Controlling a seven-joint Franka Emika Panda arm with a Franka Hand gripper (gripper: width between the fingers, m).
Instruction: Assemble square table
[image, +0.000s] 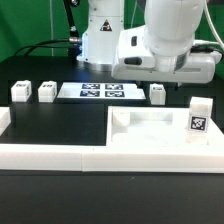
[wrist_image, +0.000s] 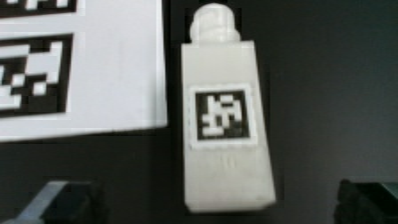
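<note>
A white leg with a black-white tag lies on the black table, directly below my gripper. The gripper is open. Its dark fingertips stand on either side of the leg's blunt end, apart from it. In the exterior view this leg sits just below the arm's hand. Two more legs stand at the exterior view's left. The white square tabletop lies at the right against the wall. An upright tagged white piece stands at its right corner.
The marker board lies flat between the legs, and its edge shows beside the leg in the wrist view. A long low white border wall runs along the front and up the left side.
</note>
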